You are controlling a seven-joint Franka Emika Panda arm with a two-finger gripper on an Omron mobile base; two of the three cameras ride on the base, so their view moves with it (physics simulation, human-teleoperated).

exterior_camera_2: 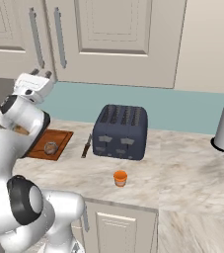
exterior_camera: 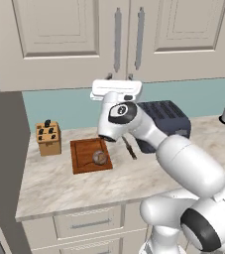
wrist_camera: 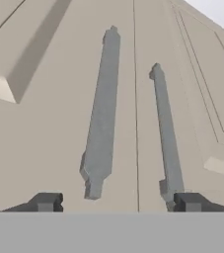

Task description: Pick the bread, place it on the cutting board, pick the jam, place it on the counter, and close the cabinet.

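Bread comes first in the task, and that part looks done: the small round dark brown loaf (exterior_camera: pixel 99 157) is seen resting on the flat rectangular reddish-brown wooden cutting board (exterior_camera: pixel 82 157), toward the board's right edge, with the board lying near the left end of the beige marbled stone counter (exterior_camera: pixel 59 186). The jam step also appears finished, since the small orange cylindrical jar (exterior_camera_2: pixel 120 178) is found standing upright on that counter, near its front edge and in front of the dark blue-grey four-slot toaster (exterior_camera_2: pixel 121 131), apart from it. A light wooden knife block (exterior_camera: pixel 48 138) is set just left of the board, and a slim dark-handled knife (exterior_camera: pixel 129 147) lies between board and toaster.

What is left is judged to be little or nothing: the large cream upper wall cabinet (exterior_camera: pixel 74 39) with panelled doors is shown with both doors flush and the seam between them straight (no gap can be made out), and its two long vertical silver bar handles (wrist_camera: pixel 102 128) stand side by side.

The two-finger gripper (wrist_camera: pixel 117 201) is raised to the cabinet's lower edge. Its dark fingertips (wrist_camera: pixel 47 201) are spread wide, nothing is held between them, and no contact with the handles can be confirmed.
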